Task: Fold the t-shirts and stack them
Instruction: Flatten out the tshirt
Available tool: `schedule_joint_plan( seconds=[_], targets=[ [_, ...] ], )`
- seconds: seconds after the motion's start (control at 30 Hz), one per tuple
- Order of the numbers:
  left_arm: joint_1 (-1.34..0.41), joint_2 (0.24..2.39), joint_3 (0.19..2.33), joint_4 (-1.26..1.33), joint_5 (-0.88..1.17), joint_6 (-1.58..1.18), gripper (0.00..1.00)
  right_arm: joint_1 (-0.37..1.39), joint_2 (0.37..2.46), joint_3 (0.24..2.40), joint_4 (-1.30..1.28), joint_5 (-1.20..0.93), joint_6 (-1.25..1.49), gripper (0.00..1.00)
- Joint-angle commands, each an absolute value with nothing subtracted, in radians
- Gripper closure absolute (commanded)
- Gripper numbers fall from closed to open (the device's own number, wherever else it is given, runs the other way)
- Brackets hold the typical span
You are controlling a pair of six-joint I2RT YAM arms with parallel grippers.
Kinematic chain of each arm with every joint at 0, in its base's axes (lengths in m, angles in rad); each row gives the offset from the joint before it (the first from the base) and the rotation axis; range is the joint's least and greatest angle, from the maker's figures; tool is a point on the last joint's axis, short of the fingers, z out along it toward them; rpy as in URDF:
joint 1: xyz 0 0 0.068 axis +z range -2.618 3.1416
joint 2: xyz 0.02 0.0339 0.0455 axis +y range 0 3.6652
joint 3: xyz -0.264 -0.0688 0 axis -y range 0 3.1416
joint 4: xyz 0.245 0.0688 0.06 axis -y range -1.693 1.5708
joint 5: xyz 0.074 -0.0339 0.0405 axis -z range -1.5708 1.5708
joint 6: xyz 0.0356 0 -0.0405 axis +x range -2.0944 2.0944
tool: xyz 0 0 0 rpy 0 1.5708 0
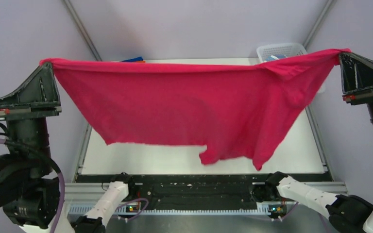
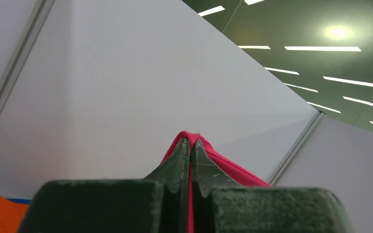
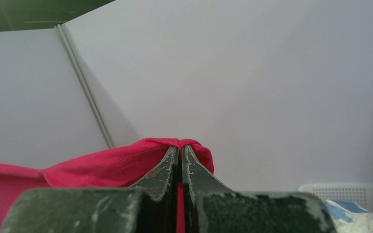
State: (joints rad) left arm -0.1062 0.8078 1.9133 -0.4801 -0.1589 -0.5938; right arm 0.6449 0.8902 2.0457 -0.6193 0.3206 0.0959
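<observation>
The left hand (image 1: 47,64) and right hand (image 1: 342,53) are each clamped tight on a top corner of the crimson t-shirt (image 1: 175,102). It hangs stretched above the table (image 1: 141,158), long axis running left to right. A white basket (image 1: 279,49) sits at the table's far right corner.

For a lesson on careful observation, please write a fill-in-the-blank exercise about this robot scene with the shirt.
The crimson-pink cloth t-shirt hangs stretched between ____ grippers. The left gripper and the right gripper are each ____ on its upper edge. The white plastic mesh basket sits at the table's far ____ corner.
Missing: two; shut; right.
</observation>
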Motion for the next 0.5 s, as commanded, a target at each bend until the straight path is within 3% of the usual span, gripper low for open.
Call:
schedule_joint_plan(
  seconds=[0.0,0.2,0.37,0.47],
  targets=[
    [-0.104,0.826,1.876,-0.493,-0.154,-0.576,1.00,0.636,0.890,2.041,-0.652,0.331,0.037,1.00],
    [-0.104,0.854,1.677,-0.461,-0.196,-0.595,1.00,0.637,0.915,1.855,-0.570,0.563,-0.085,1.00],
    [-0.104,0.912,1.315,-0.306,-0.280,-0.578,1.00,0.637,0.931,1.465,-0.128,0.889,-0.307,1.00],
    [-0.103,1.014,1.141,-0.225,-0.384,-0.591,1.00,0.599,1.004,1.263,0.076,0.937,-0.373,1.00]
  ],
)
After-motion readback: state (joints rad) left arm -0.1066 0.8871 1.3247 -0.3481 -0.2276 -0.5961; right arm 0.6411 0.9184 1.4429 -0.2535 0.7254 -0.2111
